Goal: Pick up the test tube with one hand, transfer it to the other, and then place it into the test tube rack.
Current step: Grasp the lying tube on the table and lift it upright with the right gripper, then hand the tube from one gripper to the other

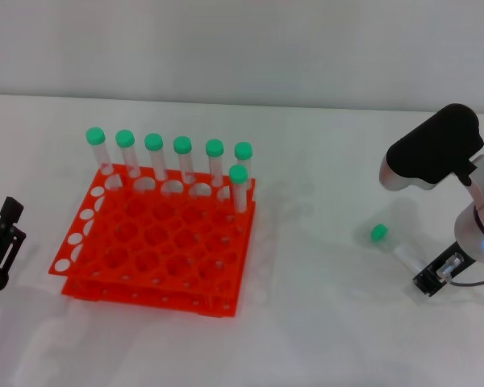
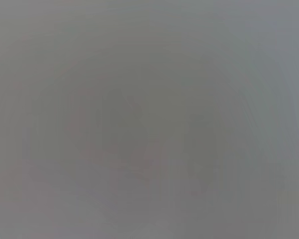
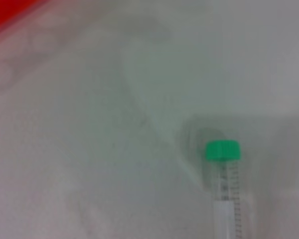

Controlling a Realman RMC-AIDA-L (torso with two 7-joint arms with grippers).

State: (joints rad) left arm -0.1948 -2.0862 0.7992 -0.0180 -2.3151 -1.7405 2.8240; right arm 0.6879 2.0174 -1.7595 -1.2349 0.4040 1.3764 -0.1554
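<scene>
Tube (image 1: pixel 391 242) at right of the head frame, green cap toward the rack (image 1: pixel 157 242), which sits left of centre on the bench (image 1: pixel 306 322) holding seven capped tubes (image 1: pixel 183 157). Right end effector (image 1: pixel 437 276) at lower right is closing on the tube's lower end. Left end effector (image 1: pixel 2 246) at far left edge; state cannot be told.

White worktop (image 1: pixel 306 322). Orange-red test tube rack (image 1: pixel 157 242) left of centre, two tiers, grid of round holes. Seven green-capped tubes (image 1: pixel 183 157) upright in rack: six along far row, one in next row at right end. Test tube (image 1: pixel 391 243) right of centre, green cap toward rack, clear body running into right end effector (image 1: pixel 437 274). Blue-lit ring on right arm. Left end effector (image 1: pixel 2 246) at left edge, apart from rack.
</scene>
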